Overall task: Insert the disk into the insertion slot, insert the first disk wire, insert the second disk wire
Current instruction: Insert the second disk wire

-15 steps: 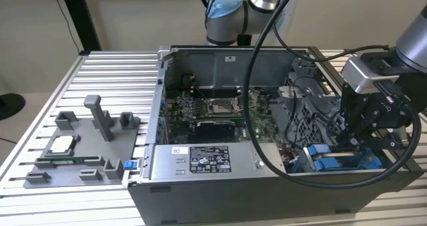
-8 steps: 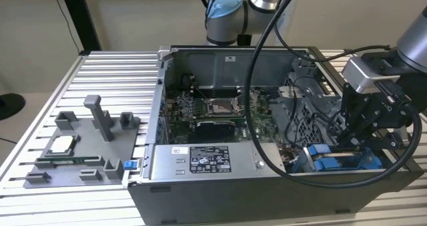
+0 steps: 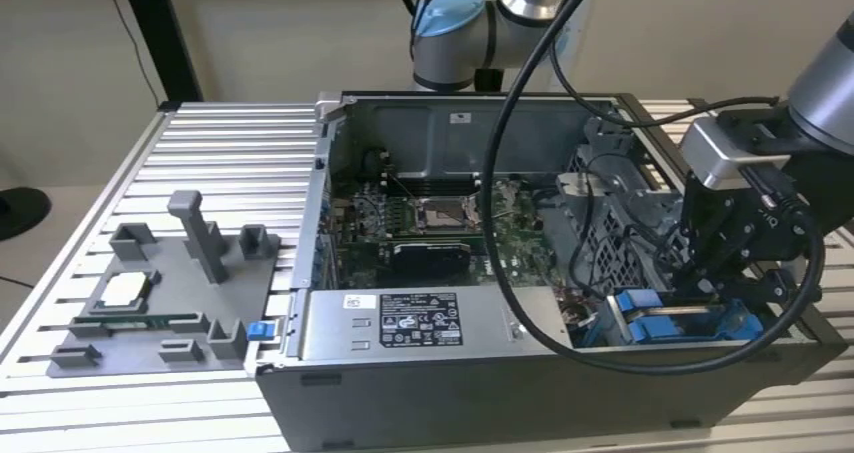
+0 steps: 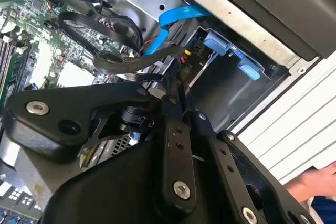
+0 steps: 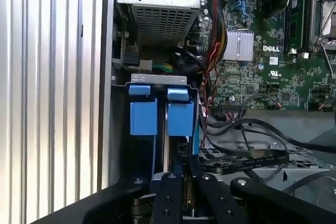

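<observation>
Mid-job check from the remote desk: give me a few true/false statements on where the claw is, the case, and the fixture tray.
1. The claw hangs over the insertion slot at the exterior view's right end of the case. True.
2. The computer case is closed with a side panel. False: it is open, with the motherboard exposed.
3. The grey fixture tray sits at the exterior view's left of the case. True.
4. A light blue flat cable runs near the slot in the second wrist view. True.
5. The slot's tabs are red. False: they are bright blue.
</observation>
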{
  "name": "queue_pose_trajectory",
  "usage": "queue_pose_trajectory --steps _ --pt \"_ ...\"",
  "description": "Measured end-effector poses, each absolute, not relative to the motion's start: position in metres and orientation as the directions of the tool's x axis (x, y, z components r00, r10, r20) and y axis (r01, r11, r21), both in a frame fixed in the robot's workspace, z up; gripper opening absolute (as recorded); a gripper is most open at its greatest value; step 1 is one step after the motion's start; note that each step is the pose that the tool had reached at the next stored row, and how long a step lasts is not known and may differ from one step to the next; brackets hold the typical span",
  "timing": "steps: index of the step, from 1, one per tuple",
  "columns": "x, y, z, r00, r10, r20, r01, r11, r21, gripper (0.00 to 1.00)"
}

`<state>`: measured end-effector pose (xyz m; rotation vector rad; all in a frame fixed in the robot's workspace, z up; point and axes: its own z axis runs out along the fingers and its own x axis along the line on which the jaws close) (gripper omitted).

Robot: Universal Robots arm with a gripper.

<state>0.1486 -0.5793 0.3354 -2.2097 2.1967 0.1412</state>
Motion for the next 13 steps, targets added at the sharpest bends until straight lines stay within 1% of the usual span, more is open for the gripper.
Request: queue_pose_trajectory --steps 4,5,13 --pt "0.149 -0.579 0.334 0.003 -0.997 -0.082 -0.999 -0.007 0.048 0.0" --pt "0.149 -0.579 0.335 0.003 -0.997 -0.083 -0.999 -0.007 0.047 1.0" --pt "0.149 -0.579 0.369 0.003 -0.997 -0.081 -0.999 -0.007 0.048 1.0"
